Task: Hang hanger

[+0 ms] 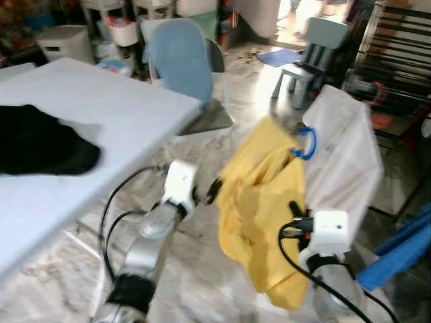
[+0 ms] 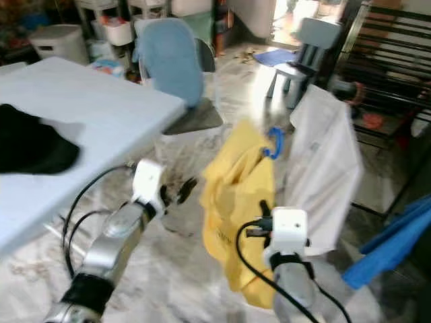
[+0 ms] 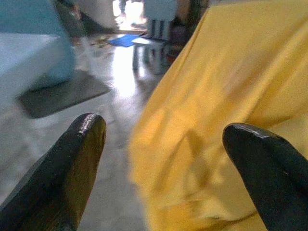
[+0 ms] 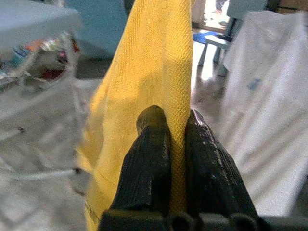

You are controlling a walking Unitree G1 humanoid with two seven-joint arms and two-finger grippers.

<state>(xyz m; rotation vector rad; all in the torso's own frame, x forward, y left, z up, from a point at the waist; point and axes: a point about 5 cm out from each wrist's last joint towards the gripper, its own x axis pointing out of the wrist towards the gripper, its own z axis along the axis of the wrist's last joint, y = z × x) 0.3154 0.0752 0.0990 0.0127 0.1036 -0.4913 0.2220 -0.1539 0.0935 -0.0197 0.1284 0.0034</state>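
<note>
Right gripper point(image 4: 177, 126) pinching one yellow garment point(image 1: 266, 215), left gripper point(image 3: 163, 159) spread wide beside it.

One yellow garment hangs in mid-air on one blue hanger point(image 1: 306, 143), whose hook pokes out at the top; the right gripper's two black fingers point(image 4: 149, 159) are clamped on a fold of the yellow cloth. The left gripper sits just beside the garment's edge, fingers apart, nothing between them. One white shirt point(image 1: 343, 161) hangs right behind the yellow one. One black cloth point(image 1: 37, 142) lies on one white table point(image 1: 114, 114) to the robot's left. Two chairs: a blue-backed one point(image 1: 180, 59) at the table's far end, a small pale one point(image 1: 310, 50) farther back. The floor point(image 1: 249, 94) is glossy pale stone; storage bins point(image 1: 64, 42) crowd the back wall.
</note>
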